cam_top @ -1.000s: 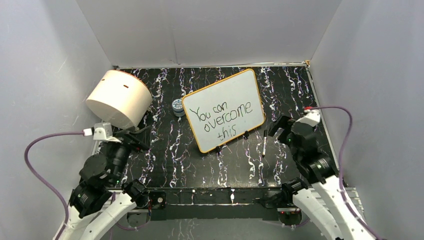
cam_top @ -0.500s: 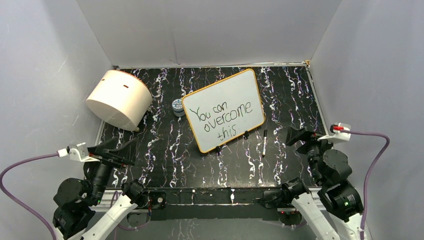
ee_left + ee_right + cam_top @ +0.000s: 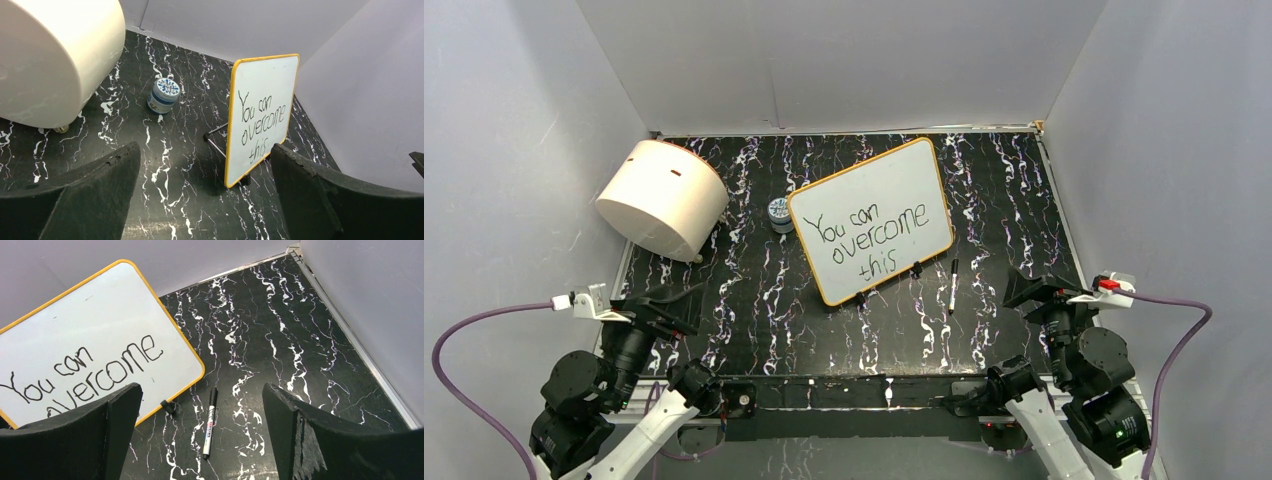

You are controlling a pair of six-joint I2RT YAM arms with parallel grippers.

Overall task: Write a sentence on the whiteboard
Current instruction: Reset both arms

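Observation:
The whiteboard [image 3: 924,170] with its orange-yellow rim stands propped at the table's middle; it also shows in the left wrist view [image 3: 270,80] and the right wrist view [image 3: 100,315]. The sentence [image 3: 869,232] in black marker reads "You can overcome this" in three lines, also legible in the left wrist view [image 3: 260,125] and partly in the right wrist view [image 3: 95,370]. A black-capped marker [image 3: 952,287] lies on the table right of the board, seen also in the right wrist view [image 3: 209,422]. My left gripper [image 3: 669,305] and right gripper [image 3: 1034,290] are open, empty, pulled back near the front edge.
A big cream cylinder [image 3: 662,198] lies on its side at the back left, also in the left wrist view [image 3: 50,60]. A small blue-lidded jar [image 3: 780,214] stands left of the board. Grey walls enclose the black marbled table [image 3: 764,300] on three sides.
Both arms have drawn back from the table toward its front corners, grippers open and empty. The board, writing and marker have not moved.

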